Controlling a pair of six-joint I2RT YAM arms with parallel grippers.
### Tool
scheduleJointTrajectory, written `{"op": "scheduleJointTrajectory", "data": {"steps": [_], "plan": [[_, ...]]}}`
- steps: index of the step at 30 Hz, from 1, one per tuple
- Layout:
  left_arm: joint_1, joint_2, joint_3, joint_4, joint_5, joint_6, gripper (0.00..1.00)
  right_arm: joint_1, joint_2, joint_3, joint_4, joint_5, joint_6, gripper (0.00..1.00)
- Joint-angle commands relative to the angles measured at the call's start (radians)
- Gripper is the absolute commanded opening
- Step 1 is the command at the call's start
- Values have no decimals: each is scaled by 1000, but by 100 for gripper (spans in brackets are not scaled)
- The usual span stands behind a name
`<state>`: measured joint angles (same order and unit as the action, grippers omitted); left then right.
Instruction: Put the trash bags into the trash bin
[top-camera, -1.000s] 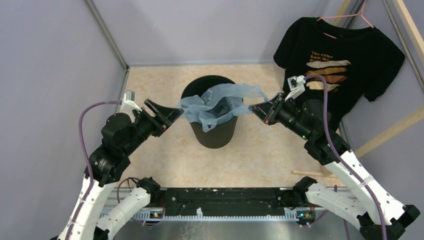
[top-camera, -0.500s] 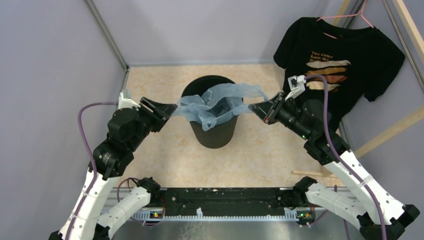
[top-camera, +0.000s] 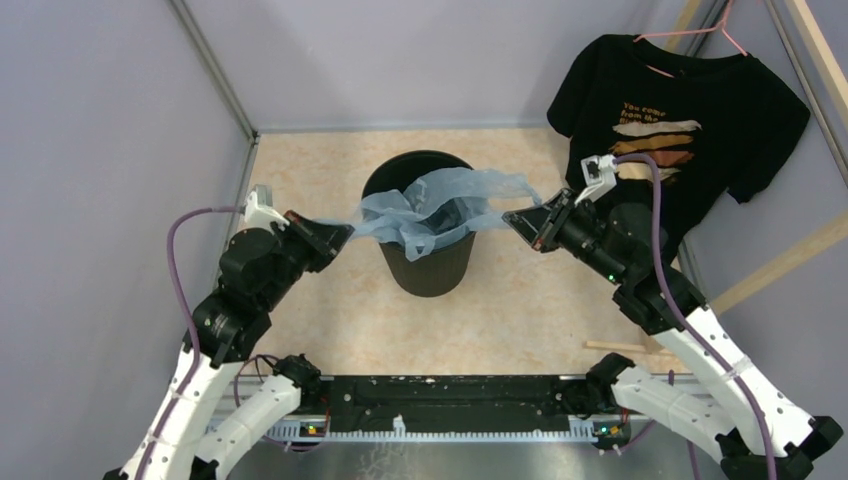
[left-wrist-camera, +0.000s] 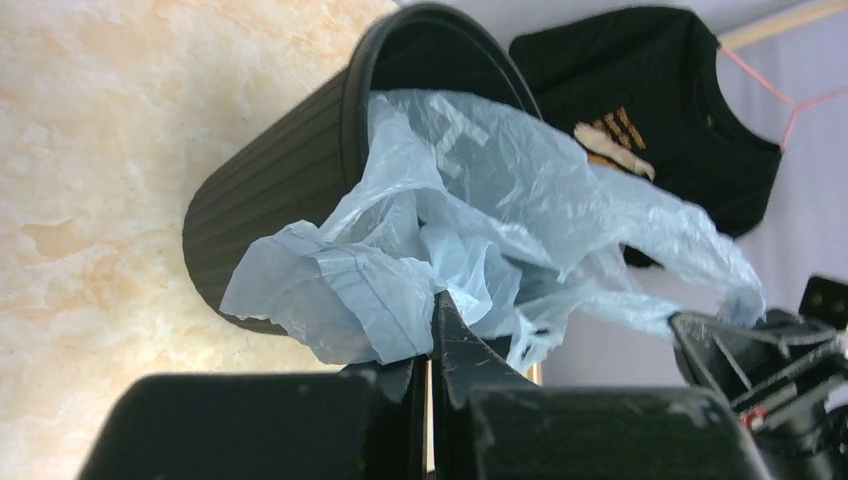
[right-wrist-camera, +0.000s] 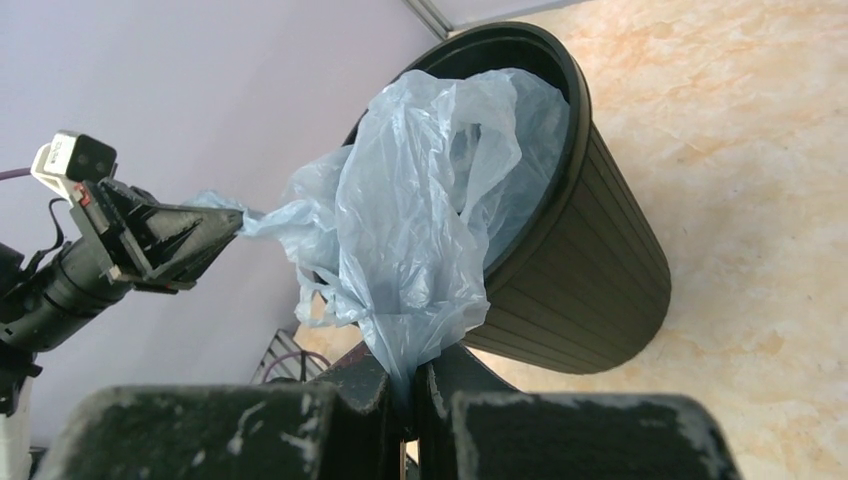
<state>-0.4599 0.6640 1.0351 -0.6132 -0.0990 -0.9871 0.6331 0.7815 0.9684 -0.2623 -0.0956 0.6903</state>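
Observation:
The round black trash bin (top-camera: 432, 262) stands upright in the middle of the floor. The light-blue trash bag (top-camera: 432, 205) is draped across its mouth, partly sunk inside and hanging over the front rim. My left gripper (top-camera: 345, 232) is shut on the bag's left edge, just left of the bin. My right gripper (top-camera: 508, 217) is shut on the bag's right end, just right of the bin. In the left wrist view the bag (left-wrist-camera: 470, 230) bunches at my shut left gripper (left-wrist-camera: 430, 340) before the bin (left-wrist-camera: 270, 200). In the right wrist view the bag (right-wrist-camera: 430, 200) funnels into my shut right gripper (right-wrist-camera: 410, 375) beside the bin (right-wrist-camera: 590, 270).
A black printed T-shirt (top-camera: 690, 120) hangs on a pink hanger at the back right, close behind my right arm. Lilac walls close in the left and back. A wooden strip (top-camera: 612, 347) lies on the floor at the right. The arms' black base rail (top-camera: 450, 400) runs along the near edge.
My left gripper has shut on the bag's left edge after standing open beside it. The right gripper has shifted slightly right, still holding the bag's other end.

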Motion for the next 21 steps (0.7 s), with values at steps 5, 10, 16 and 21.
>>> {"op": "scheduleJointTrajectory", "data": {"steps": [5,10,16,21], "plan": [[-3,-177,-130,11,211,156,0,8,-95,-25,-173,112,-26,0],[-3,-255,-202,-23,207,168,0,8,-119,-59,-224,183,-24,0],[-2,-196,-300,64,260,203,0,6,-40,-79,-215,240,-59,0],[-2,-101,-306,53,150,280,0,-9,61,-75,-198,301,-134,0]]}}
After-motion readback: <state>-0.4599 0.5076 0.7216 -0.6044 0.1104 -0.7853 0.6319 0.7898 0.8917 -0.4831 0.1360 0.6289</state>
